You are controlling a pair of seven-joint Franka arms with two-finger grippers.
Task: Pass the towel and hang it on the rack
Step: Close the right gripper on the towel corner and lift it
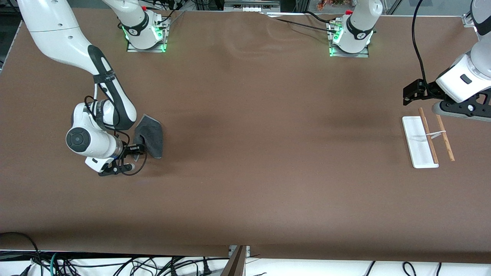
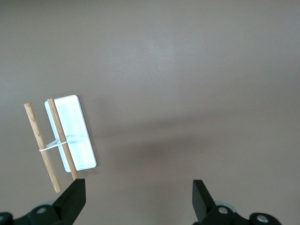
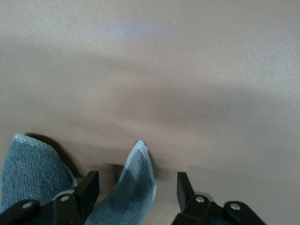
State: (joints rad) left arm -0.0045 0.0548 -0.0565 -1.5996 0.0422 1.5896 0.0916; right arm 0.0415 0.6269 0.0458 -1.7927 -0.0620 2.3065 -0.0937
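Observation:
The dark grey towel point(image 1: 152, 135) lies crumpled on the table toward the right arm's end. My right gripper point(image 1: 133, 157) is low beside it, open. In the right wrist view a raised fold of the towel point(image 3: 139, 176) stands between the fingers point(image 3: 89, 187), with a gap only on the right side. The rack point(image 1: 416, 147) has a flat white base and two brown rods point(image 1: 428, 135), and stands toward the left arm's end. My left gripper point(image 2: 138, 199) hangs open and empty beside the rack point(image 2: 77, 136), which shows at the edge of its wrist view.
Both arm bases point(image 1: 145, 34) are bolted along the table edge farthest from the front camera. Cables hang below the table's nearest edge point(image 1: 115, 264). Brown tabletop point(image 1: 268, 145) stretches between the towel and the rack.

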